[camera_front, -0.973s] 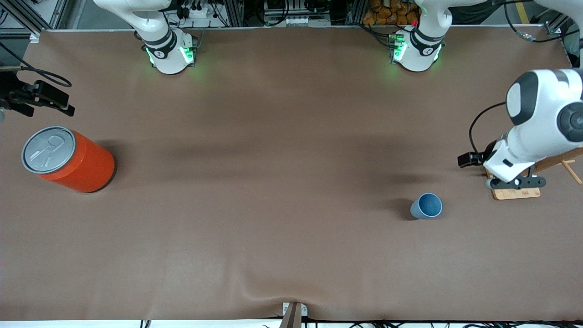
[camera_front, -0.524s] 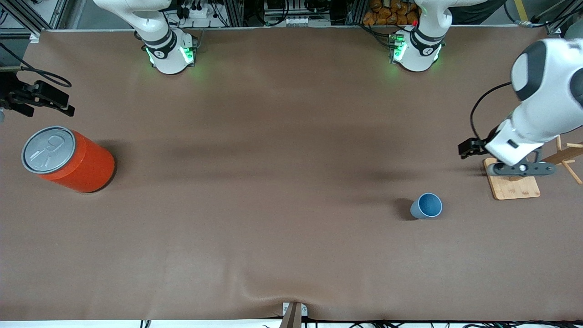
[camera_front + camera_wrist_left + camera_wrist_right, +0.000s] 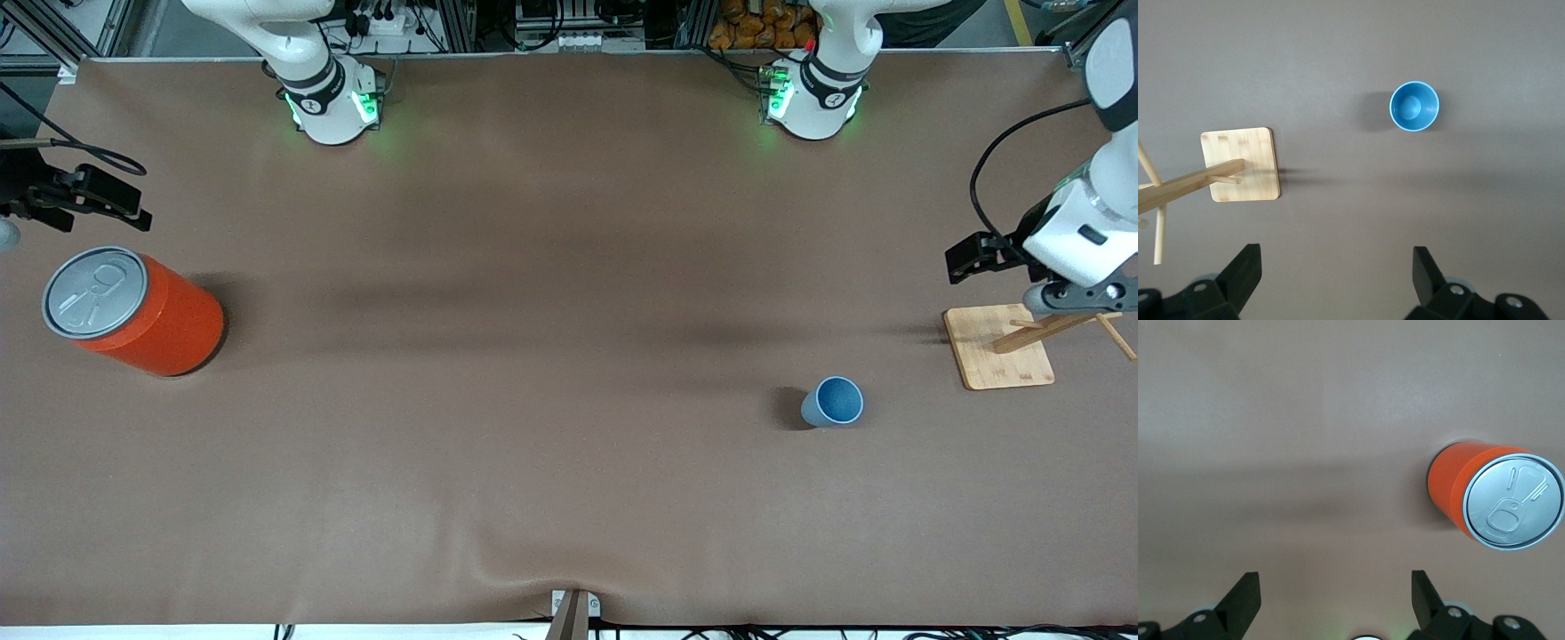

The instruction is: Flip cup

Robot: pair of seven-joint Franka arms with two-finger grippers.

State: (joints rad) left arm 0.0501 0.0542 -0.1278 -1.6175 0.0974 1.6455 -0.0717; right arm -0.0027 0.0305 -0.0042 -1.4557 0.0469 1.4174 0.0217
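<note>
The cup (image 3: 833, 402) is a small light-blue tumbler that stands upright on the brown table with its mouth up, so its darker blue inside shows. It also shows in the left wrist view (image 3: 1414, 107). My left gripper (image 3: 1337, 263) is open and empty, high over the table at the left arm's end (image 3: 1071, 296), above the wooden stand and apart from the cup. My right gripper (image 3: 1336, 587) is open and empty, up over the right arm's end of the table beside the orange can, mostly cut off in the front view.
A big orange can (image 3: 133, 311) with a grey pull-tab lid stands at the right arm's end, and also shows in the right wrist view (image 3: 1495, 497). A wooden peg stand (image 3: 997, 347) on a square base sits at the left arm's end, beside the cup (image 3: 1241, 165).
My left arm has risen nearly straight up, uncovering the wooden stand's base. The cup, the can and my right arm have stayed put.
</note>
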